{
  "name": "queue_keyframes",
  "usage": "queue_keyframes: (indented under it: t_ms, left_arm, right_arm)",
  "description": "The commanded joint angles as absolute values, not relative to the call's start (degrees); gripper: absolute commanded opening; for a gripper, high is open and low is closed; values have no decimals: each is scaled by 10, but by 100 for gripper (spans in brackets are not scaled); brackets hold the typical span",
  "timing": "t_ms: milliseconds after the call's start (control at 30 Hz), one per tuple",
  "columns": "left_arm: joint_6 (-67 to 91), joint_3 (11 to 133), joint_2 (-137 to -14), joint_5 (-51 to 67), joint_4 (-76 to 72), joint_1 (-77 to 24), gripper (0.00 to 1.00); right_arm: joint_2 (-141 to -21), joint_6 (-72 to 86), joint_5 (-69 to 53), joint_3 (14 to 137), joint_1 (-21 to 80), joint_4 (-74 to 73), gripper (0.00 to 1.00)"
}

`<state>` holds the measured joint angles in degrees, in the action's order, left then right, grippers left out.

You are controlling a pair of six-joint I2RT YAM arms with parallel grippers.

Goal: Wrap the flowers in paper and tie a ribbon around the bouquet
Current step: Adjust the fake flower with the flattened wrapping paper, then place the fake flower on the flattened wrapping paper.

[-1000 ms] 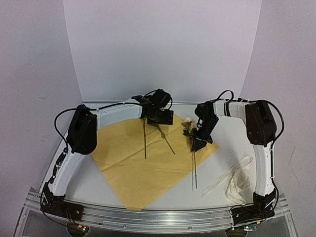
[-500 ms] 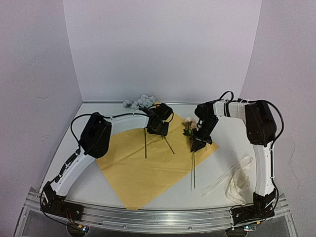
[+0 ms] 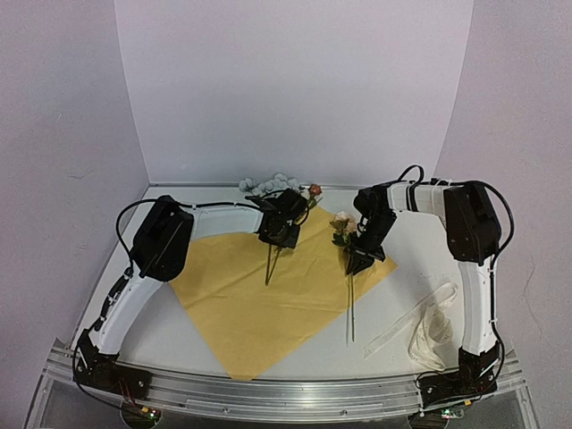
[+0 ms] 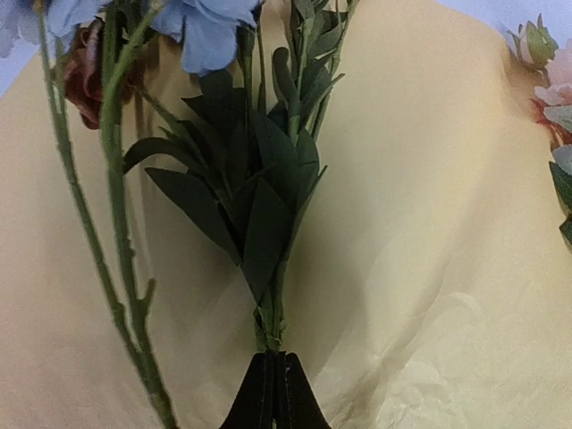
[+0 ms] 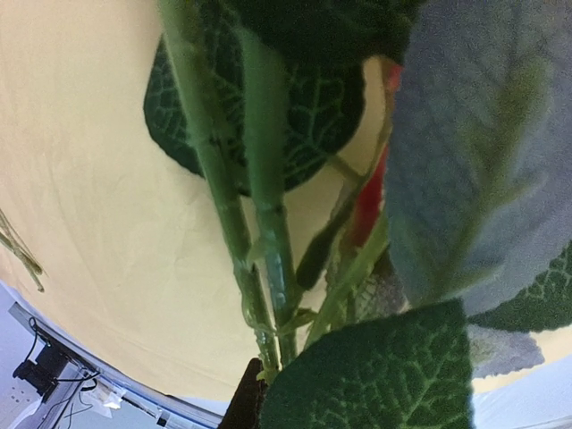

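Left fingers [image 4: 255, 402] and right fingers [image 5: 243, 409] are each clamping flowers [image 4: 268, 206] by the stems above flat, unwrapped paper [image 3: 241, 304]. Ribbon [image 3: 429, 323] is lying unused on the table [image 3: 411, 255].

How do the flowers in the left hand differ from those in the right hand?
The left hand grips red-orange flowers; the right hand grips cream-pink flowers. The red-orange flowers' stems end on the yellow paper; the cream-pink flowers' stem runs past its near edge. Both bunches are gripped at the stems.
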<state>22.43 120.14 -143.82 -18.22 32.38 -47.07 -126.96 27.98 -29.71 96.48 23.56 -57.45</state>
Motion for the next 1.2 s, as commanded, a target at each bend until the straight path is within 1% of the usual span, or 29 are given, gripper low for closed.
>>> queue_keyframes:
  t_ms: [0, 200, 233, 267, 367, 433, 467, 600, 767, 833, 867, 933, 1000, 1100, 1167]
  left_arm:
    - [214, 1191, -1373, -174, 313, -464, 0]
    - [261, 1214, -1394, -151, 328, -461, 0]
    - [266, 1214, -1395, -145, 326, -461, 4]
    - [271, 1213, -1395, -140, 325, -461, 9]
    - [282, 1191, -1376, -133, 309, -461, 37]
    - [287, 1156, -1342, -124, 279, -460, 48]
    - [290, 1139, -1326, -120, 265, -460, 51]
    - [308, 1065, -1240, -96, 209, -451, 59]
    - [344, 916, -1117, -47, 134, -409, 70]
    - [355, 874, -1091, -30, 130, -391, 71]
    - [360, 858, -1084, -27, 137, -380, 69]
    - [368, 820, -1079, -10, 141, -356, 61]
    - [376, 787, -1076, 22, 135, -339, 49]
    - [378, 744, -1079, 44, 122, -334, 35]
    - [378, 725, -1087, 69, 113, -334, 27]
  right_arm:
    - [-1270, 269, -296, 949, 215, -586, 0]
    - [-1258, 266, -296, 947, 210, -589, 0]
    - [-1257, 267, -298, 949, 210, -589, 0]
    - [-1256, 268, -300, 953, 210, -589, 0]
    - [-1247, 272, -310, 966, 210, -590, 0]
    - [-1240, 274, -314, 976, 210, -590, 0]
    - [-1237, 276, -316, 980, 211, -590, 0]
    - [-1226, 281, -314, 1004, 210, -590, 0]
    - [-1214, 285, -301, 1035, 211, -588, 0]
    - [-1216, 288, -298, 1052, 211, -582, 0]
    - [-1218, 290, -298, 1059, 212, -574, 0]
    - [-1228, 298, -303, 1074, 216, -547, 0]
    - [-1243, 299, -303, 1099, 224, -517, 0]
    - [-1280, 293, -292, 1154, 240, -475, 0]
    - [-1318, 298, -291, 1205, 250, -453, 0]
